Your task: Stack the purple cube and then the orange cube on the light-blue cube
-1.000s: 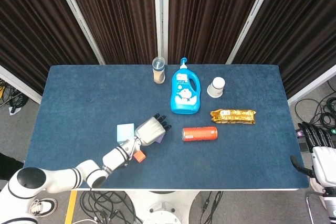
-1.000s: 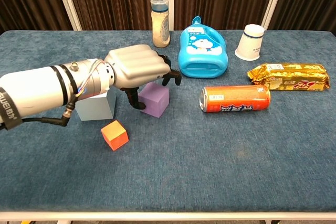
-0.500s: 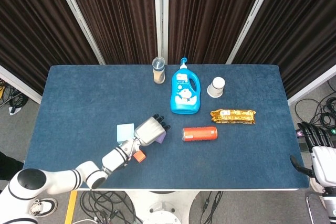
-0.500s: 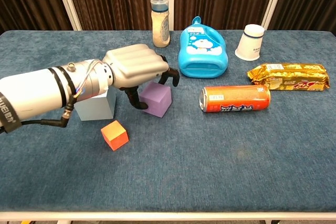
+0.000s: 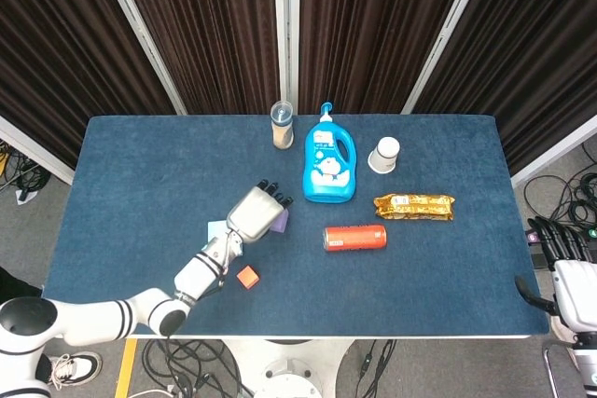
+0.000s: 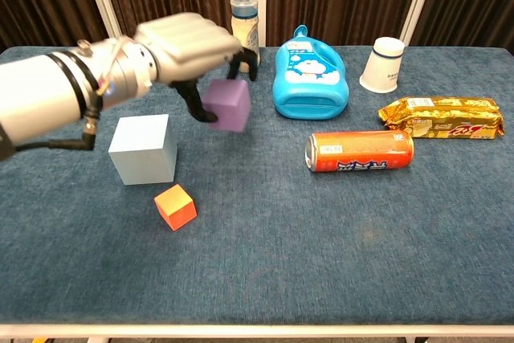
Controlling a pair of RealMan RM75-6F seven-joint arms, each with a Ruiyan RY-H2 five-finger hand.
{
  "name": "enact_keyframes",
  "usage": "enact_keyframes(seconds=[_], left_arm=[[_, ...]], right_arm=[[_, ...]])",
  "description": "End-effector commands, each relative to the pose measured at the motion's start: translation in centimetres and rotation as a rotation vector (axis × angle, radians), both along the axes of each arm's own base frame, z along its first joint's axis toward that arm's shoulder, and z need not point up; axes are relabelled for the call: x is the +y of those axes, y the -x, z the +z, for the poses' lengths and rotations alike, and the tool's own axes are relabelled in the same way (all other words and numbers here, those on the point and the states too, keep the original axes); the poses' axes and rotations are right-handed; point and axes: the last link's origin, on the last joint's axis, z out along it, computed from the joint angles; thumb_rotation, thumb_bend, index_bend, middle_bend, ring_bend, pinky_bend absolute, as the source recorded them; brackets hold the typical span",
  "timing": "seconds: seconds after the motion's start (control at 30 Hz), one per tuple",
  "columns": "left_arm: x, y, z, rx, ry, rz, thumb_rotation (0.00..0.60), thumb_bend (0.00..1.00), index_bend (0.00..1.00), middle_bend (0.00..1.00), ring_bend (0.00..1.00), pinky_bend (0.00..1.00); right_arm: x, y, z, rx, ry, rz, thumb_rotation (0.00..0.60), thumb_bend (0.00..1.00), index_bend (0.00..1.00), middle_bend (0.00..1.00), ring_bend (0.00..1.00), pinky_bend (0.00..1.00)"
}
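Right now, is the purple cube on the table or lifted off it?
Lifted: the left hand holds the purple cube in the air, above the table.

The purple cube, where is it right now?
In the chest view the purple cube is up off the table, held by the left hand, above and right of the light-blue cube.

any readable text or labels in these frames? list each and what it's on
None reads clearly.
Orange can: white lettering, too blurred.
Gold snack pack: red print, too blurred.
Blue detergent bottle: cartoon label, text too small.
White paper cup: dark band, no legible text.
Cubes: unmarked.
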Motion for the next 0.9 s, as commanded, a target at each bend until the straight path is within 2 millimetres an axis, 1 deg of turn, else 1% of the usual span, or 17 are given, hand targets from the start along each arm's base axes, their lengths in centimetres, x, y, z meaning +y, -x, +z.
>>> enact_keyframes(seconds=[0.03, 0.13, 0.23, 0.37, 0.43, 0.53, 0.63, 0.9], left_arm=[[0.1, 0.1, 3.8, 0.033, -0.085, 0.109, 0.600, 0.27, 0.35, 0.60, 0.27, 0.30], [-0.3, 0.3, 5.6, 0.027, -0.117, 0.178, 0.600, 0.27, 0.35, 0.60, 0.27, 0.31], [-1.2, 0.6, 7.1, 0.027, -0.129, 0.268, 0.600, 0.27, 0.35, 0.60, 0.28, 0.31], [-2.5, 1.0, 8.5, 0.030, -0.153, 0.351, 0.600, 0.27, 0.35, 0.60, 0.30, 0.32], [-3.2, 1.3, 8.9, 0.019, -0.151, 0.401, 0.600, 0.27, 0.35, 0.61, 0.30, 0.32], [-4.0, 1.5, 8.9, 0.008, -0.135, 0.467, 0.600, 0.27, 0.36, 0.61, 0.31, 0.32], [-4.4, 1.7, 8.5, 0.019, -0.116, 0.484, 0.600, 0.27, 0.36, 0.61, 0.31, 0.32], [-5.4, 2.3, 7.0, 0.061, -0.141, 0.353, 0.600, 0.27, 0.36, 0.62, 0.31, 0.29]], right_arm=[[0.0, 0.0, 0.0, -0.002, 0.000, 0.000, 0.600, 0.23, 0.04, 0.06, 0.00, 0.00], [0.0, 0.0, 0.1, -0.003, 0.003, 0.002, 0.600, 0.23, 0.04, 0.06, 0.00, 0.00], [0.1, -0.1, 0.1, -0.005, 0.004, 0.006, 0.600, 0.23, 0.04, 0.06, 0.00, 0.00], [0.2, 0.0, 0.1, -0.004, -0.002, 0.007, 0.600, 0.23, 0.04, 0.06, 0.00, 0.00], [0.2, -0.1, 0.1, -0.003, -0.003, 0.008, 0.600, 0.23, 0.04, 0.06, 0.00, 0.00], [0.2, -0.1, 0.0, -0.001, -0.002, 0.009, 0.600, 0.23, 0.04, 0.06, 0.00, 0.00], [0.2, -0.1, 0.0, 0.001, -0.001, 0.007, 0.600, 0.23, 0.04, 0.06, 0.00, 0.00], [0.1, 0.0, 0.0, 0.003, 0.000, -0.001, 0.600, 0.23, 0.04, 0.06, 0.00, 0.00]])
